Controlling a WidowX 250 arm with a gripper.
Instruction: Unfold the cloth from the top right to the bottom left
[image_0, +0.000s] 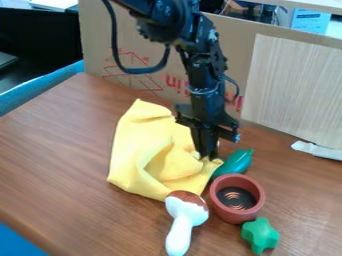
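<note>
standing under the yellow cloth (133, 150) is the brown wooden table (60, 165), the biggest thing before me. behind the cloth i see a cardboard sheet (100, 55) with red marks, and behind it toward the view's right a pale wood-grain panel (290, 90). my black arm (204, 70) comes down from beyond the cloth, and my gripper (208, 157) points down at the cloth's right side, its tip right by the folds there; i cannot tell how far open i am or whether i have any fabric. the cloth itself lies rumpled, partly folded over. just beside its lower right side is a reddish-brown pot (228, 209), dark inside. at the cloth's near edge lies a white toy (179, 235) with a brown patch on its rounded end. a dark green toy (237, 162) lies against its right side, slanting. farther from the cloth, past the pot, is a green star-like piece (260, 235). well apart from the cloth, near the panel, is a white scrap (317, 150).
</note>
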